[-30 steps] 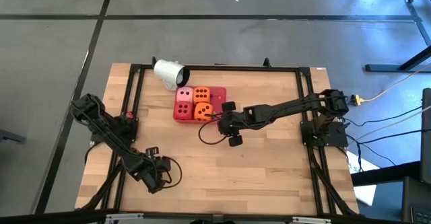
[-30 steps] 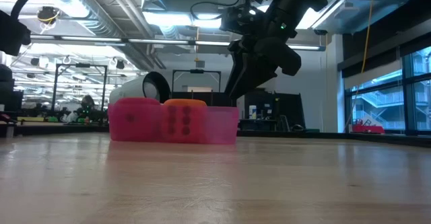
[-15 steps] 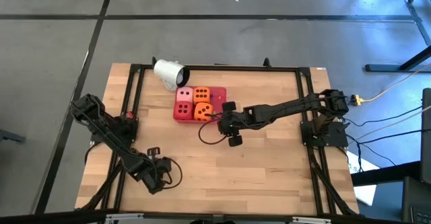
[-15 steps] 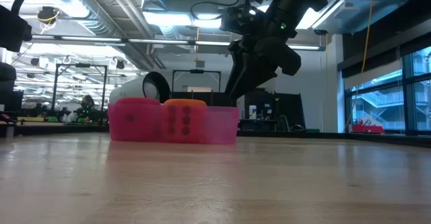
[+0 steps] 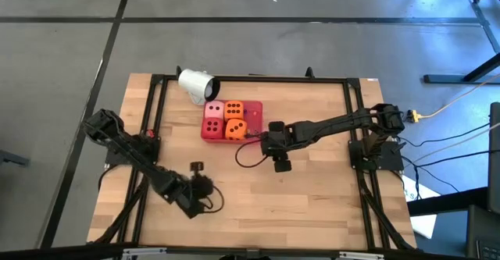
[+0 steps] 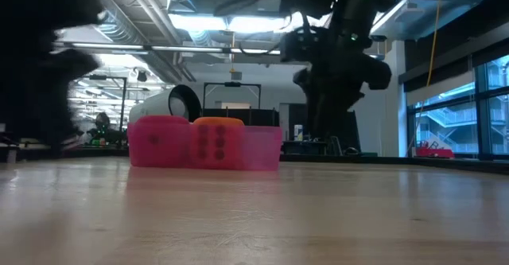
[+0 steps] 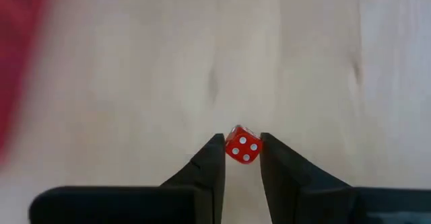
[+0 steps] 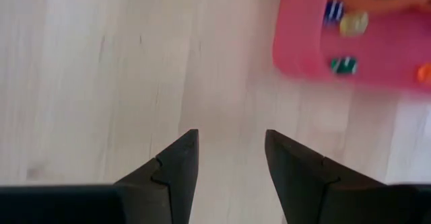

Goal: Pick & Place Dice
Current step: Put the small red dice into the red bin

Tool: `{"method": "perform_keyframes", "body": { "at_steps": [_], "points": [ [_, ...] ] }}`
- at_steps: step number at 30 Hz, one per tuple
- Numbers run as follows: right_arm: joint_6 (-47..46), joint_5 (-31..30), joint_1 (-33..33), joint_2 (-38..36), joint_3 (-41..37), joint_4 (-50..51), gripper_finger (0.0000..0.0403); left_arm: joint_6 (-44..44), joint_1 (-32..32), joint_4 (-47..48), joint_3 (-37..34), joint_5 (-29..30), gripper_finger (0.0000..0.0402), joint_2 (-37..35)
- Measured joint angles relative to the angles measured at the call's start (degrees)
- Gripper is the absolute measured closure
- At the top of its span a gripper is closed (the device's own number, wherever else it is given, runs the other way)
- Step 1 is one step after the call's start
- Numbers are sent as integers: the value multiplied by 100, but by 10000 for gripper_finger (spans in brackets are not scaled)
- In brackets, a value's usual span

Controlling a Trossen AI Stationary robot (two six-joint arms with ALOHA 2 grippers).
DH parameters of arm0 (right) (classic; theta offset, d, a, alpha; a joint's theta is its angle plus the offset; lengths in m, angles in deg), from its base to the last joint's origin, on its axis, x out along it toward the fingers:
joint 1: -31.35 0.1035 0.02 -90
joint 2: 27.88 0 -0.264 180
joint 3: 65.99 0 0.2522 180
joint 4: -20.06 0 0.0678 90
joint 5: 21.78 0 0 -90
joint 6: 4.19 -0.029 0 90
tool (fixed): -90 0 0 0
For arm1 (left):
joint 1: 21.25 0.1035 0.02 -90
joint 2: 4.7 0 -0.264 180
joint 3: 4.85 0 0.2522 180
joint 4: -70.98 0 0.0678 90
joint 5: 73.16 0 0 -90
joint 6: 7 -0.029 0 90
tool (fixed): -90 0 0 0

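A small red die with white pips [image 7: 242,146] sits between the fingertips of my left gripper [image 7: 242,151], which is shut on it over the near left of the table [image 5: 200,178]. Large soft dice stand in the flat red tray [image 5: 254,110] at the far middle: a pale pink one [image 5: 213,109], a red one [image 5: 212,126] and two orange ones [image 5: 233,109] [image 5: 236,129]. My right gripper [image 8: 232,150] stands open over bare wood just right of the tray [image 5: 278,146], with nothing between its fingers. My left gripper pinches the small red die askew, by opposite edges or corners, between the free ends of its two fingers. The fingers slant down at it from the near left. The die sits with a corner tipped up; whether it is clear of the table I cannot tell.
A white cup [image 5: 195,84] lies on its side against the tray's far left corner. Small coloured pieces [image 8: 343,64] lie in the pink-red tray [image 8: 303,42]. A black frame [image 5: 250,79] runs round the wooden table top. Bare wood lies between the two grippers.
My left gripper has swung toward the table's right edge and a little toward the tray, turning as it went. My right gripper has tipped and shifted slightly toward the right edge, staying beside the tray. Tray, large dice and cup have kept still.
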Motion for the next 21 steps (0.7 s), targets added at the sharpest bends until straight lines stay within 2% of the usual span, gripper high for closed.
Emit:
{"method": "perform_keyframes", "body": {
  "at_steps": [4,11,14,17,21],
  "points": [
    [-160,-1,0,0,-1,602,231,-1531,528,-917,0,587,333,0],
    [-719,-16,-2,0,-3,1979,231,-3457,1654,-2218,0,719,333,-7],
    [-688,-108,-1,-52,-124,2162,231,-3976,2098,-2602,0,790,333,-9],
    [-624,-337,0,-331,-565,2244,231,-4207,2512,-2916,0,752,333,-11],
    [-1194,-921,0,-1001,-1377,2205,231,-4360,3030,-3205,0,442,333,-11]
  ]
}}
